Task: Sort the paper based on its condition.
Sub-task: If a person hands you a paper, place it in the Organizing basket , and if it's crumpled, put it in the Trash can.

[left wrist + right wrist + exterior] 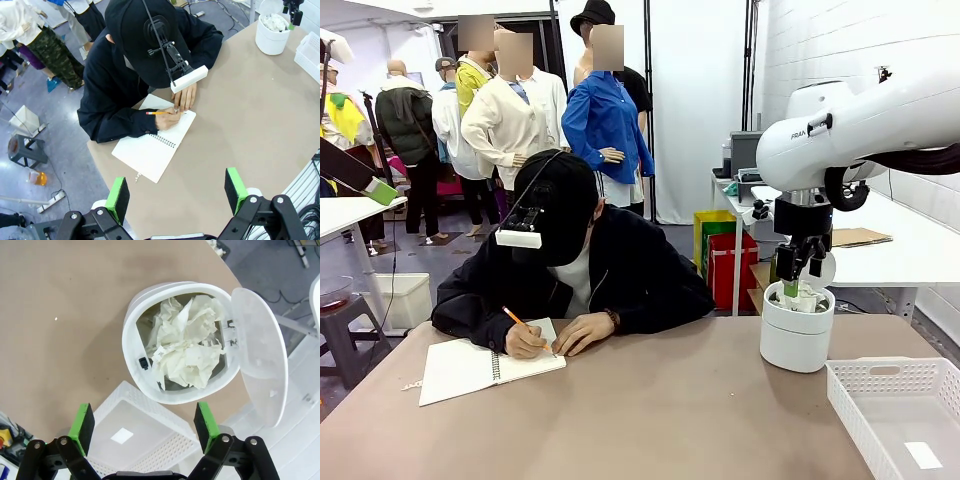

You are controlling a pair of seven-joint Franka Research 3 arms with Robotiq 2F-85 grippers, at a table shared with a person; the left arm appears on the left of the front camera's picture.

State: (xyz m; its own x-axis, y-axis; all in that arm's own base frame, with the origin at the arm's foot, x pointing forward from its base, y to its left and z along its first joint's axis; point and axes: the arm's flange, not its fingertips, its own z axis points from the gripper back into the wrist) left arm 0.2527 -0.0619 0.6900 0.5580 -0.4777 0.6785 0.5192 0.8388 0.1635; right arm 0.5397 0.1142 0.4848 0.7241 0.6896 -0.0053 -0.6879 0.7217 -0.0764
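Right gripper point(141, 427): jaws wide, nothing between them; hangs right over the bin point(145, 330), likely placed for dropping wads in.
Left gripper point(177, 195): jaws apart, empty; held high above the near table edge, looking down at the person.
Bin: white, round, lid point(260, 350) swung open to one side so the mouth is clear.
Wads point(185, 347): crumpled white paper, piled inside the bin up to near the rim.
Tray point(910, 385): white lattice basket beside the bin, at the table's right end; presumably the spot for smooth pieces.
Slip point(923, 455): one flat white piece on the tray floor.
Person: bent over a notebook point(485, 365), writing with a pencil point(513, 317); other hand rests on the page.
Judgement: both kinds already sit in separate containers; no loose paper visible on the table point(650, 420).
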